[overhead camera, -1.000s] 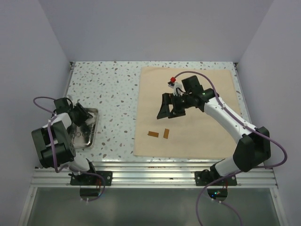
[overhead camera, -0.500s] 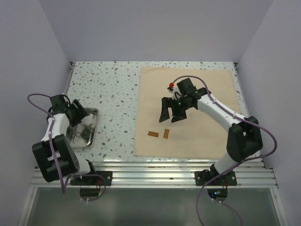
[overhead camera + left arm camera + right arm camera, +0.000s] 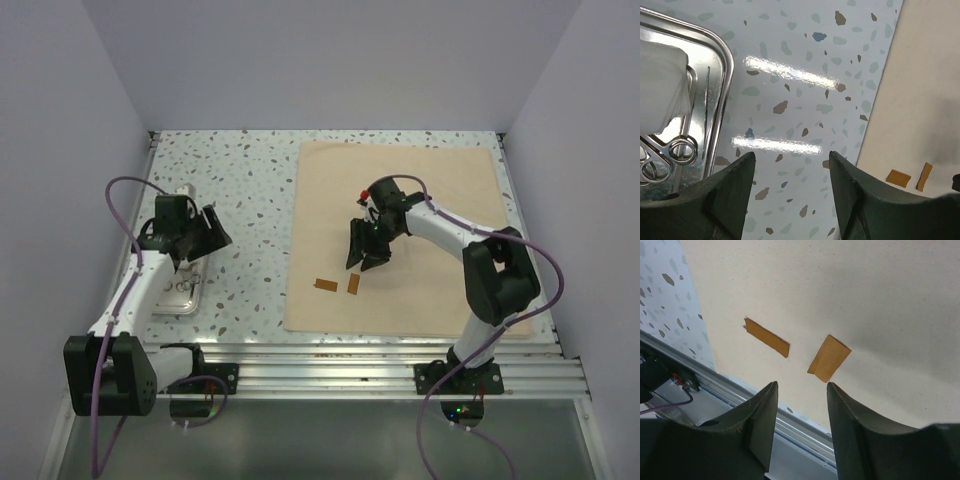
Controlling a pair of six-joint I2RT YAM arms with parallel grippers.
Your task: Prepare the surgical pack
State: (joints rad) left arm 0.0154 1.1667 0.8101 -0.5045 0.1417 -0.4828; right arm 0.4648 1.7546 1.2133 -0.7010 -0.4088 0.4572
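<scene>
I am hovering my right gripper (image 3: 802, 390), jaws apart and empty, above the brown strips (image 3: 829, 358) on the flat cloth (image 3: 440, 190), my left gripper (image 3: 790, 165) likewise spread and empty beside the tray (image 3: 727, 65), which is sitting off the cloth, wrapping not yet begun.

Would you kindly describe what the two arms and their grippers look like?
The left arm and right arm have white links and black joints. The left gripper and right gripper have dark tapered fingers. A purple cable loops along each arm; a small red part sits at the right wrist.
</scene>
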